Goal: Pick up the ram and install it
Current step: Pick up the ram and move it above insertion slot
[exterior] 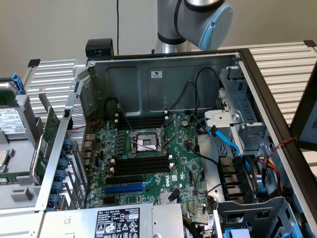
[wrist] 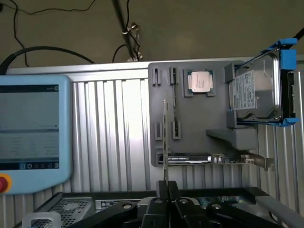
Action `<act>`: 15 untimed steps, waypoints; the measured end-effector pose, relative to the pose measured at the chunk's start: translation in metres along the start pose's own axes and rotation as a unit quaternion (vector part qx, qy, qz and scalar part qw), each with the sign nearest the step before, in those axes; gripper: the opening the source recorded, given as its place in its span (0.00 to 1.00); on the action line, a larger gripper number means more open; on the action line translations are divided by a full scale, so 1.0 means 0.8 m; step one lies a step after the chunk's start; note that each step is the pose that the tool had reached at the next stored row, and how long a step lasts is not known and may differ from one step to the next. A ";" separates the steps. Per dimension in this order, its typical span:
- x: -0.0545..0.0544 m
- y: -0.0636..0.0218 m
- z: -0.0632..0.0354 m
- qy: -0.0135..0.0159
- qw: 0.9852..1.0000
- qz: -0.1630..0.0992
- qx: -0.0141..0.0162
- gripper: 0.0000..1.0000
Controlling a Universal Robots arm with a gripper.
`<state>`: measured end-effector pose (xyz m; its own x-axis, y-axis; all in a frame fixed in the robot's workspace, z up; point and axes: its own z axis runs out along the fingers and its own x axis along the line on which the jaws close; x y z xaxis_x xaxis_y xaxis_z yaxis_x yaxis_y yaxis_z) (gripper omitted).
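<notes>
My gripper (wrist: 166,186) is shut on the ram (wrist: 165,137). The ram shows edge-on as a thin upright strip rising from between the two black fingers (wrist: 159,190). It hangs in the air in front of the grey parts tray (wrist: 194,118), above the edge of the open computer case (wrist: 142,202). In the exterior view the case lies open with the green motherboard (exterior: 148,163) inside. Long black memory slots (exterior: 141,164) run on both sides of the processor socket (exterior: 146,143). The arm's grey and blue joint (exterior: 208,20) stands behind the case.
The grey tray holds a processor (wrist: 199,81), a hard drive in a blue caddy (wrist: 259,90) and an expansion card (wrist: 209,159). A screen pendant (wrist: 31,126) lies beside it. Cables (exterior: 225,144), a drive cage (exterior: 237,99) and the power supply (exterior: 119,222) crowd the case.
</notes>
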<state>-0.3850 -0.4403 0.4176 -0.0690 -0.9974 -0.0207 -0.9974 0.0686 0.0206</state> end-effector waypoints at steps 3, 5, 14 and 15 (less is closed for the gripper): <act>-0.001 -0.015 -0.017 0.000 1.000 0.000 0.000 0.12; -0.002 -0.024 -0.029 0.000 1.000 0.000 0.000 0.12; -0.006 -0.071 -0.068 0.000 1.000 0.000 0.000 0.12; -0.006 -0.076 -0.069 0.000 1.000 0.000 0.000 0.12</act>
<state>-0.3229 -0.4405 0.4713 -0.0689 -0.9974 -0.0209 -0.9974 0.0685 0.0207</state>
